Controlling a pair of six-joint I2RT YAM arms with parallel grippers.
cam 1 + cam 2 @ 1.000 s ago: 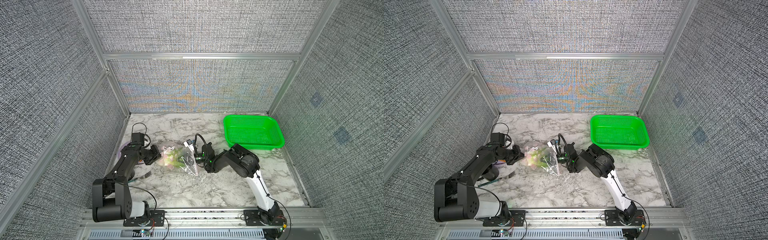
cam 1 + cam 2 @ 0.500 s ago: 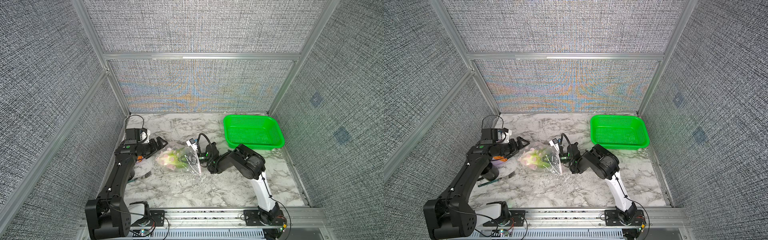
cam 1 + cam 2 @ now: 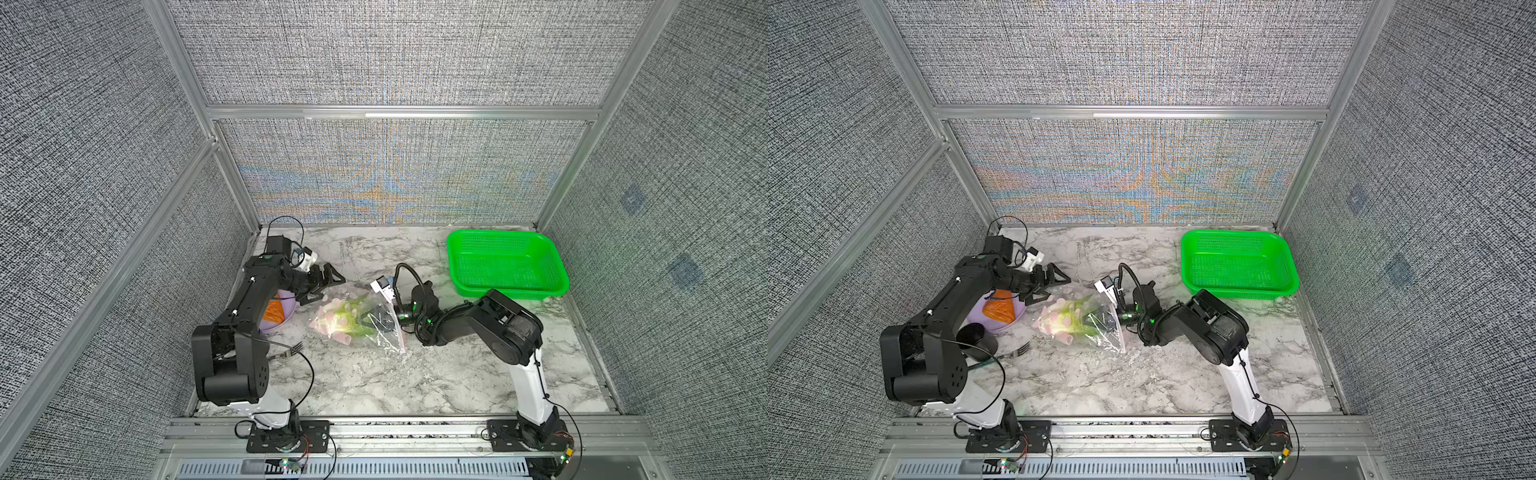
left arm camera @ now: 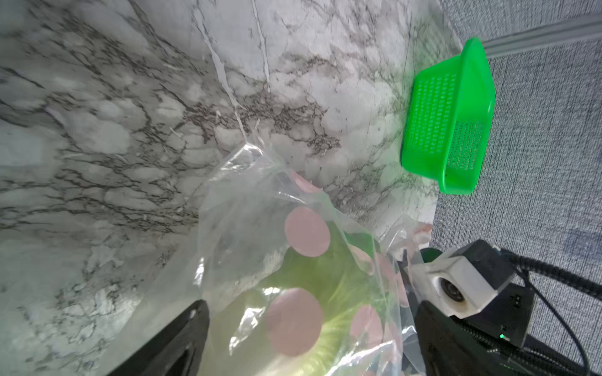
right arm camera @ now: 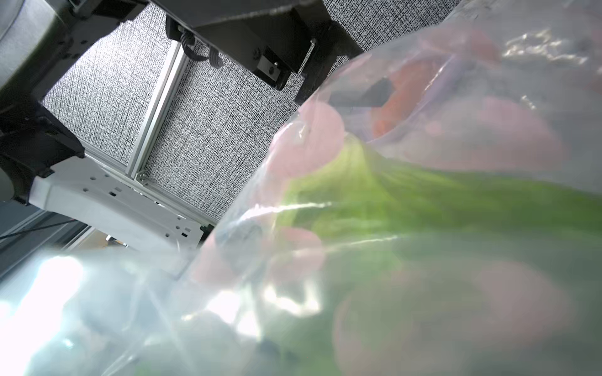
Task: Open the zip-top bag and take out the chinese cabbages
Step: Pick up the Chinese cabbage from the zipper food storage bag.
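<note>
The right tool is inside the zip-top bag (image 3: 353,330), presumably gripping the chinese cabbage; the left tool (image 3: 323,291) is held spread alongside, ready to grasp.

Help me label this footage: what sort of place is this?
Probably a robot-manipulation test cell, not a kitchen: grey woven-fabric panels in aluminium framing enclose a marble-patterned tabletop, and two black robot arms bolted to a front metal rail flank a clear pink-dotted zip-top bag.

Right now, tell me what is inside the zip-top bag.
The zip-top bag holds the chinese cabbage, its yellow-green leaves showing through the plastic. Pink dots and crinkles hide anything deeper.
</note>
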